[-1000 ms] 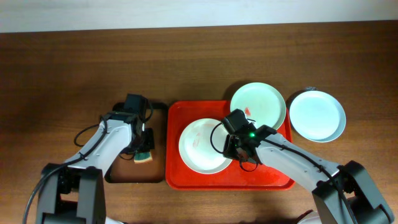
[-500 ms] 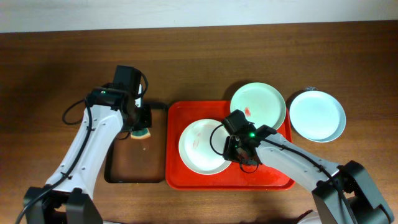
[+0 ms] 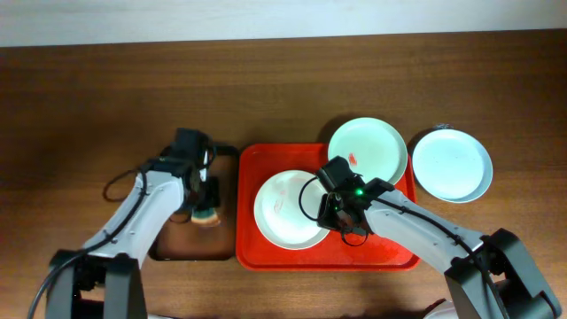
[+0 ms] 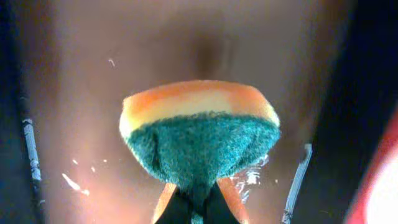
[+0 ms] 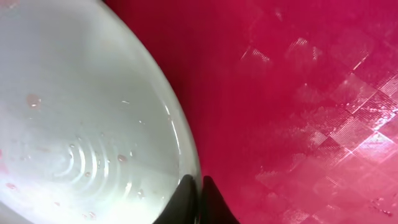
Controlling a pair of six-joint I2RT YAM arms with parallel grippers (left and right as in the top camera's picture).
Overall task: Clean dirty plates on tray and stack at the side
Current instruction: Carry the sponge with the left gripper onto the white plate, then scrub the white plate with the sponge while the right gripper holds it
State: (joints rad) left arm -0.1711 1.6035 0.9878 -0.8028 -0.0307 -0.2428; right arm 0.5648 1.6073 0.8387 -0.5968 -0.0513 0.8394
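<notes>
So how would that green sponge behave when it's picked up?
Probably soft: the sponge pinches to a narrow waist where the left gripper clamps it. Likely light, since that small pinch seems to hold it. Its scrubby green face should grip rather than slip.

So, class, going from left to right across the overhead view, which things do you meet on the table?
Green sponge → white plate → mint plate → blue-green plate. The brown tray and red tray are left out, since they overlap these.
</notes>
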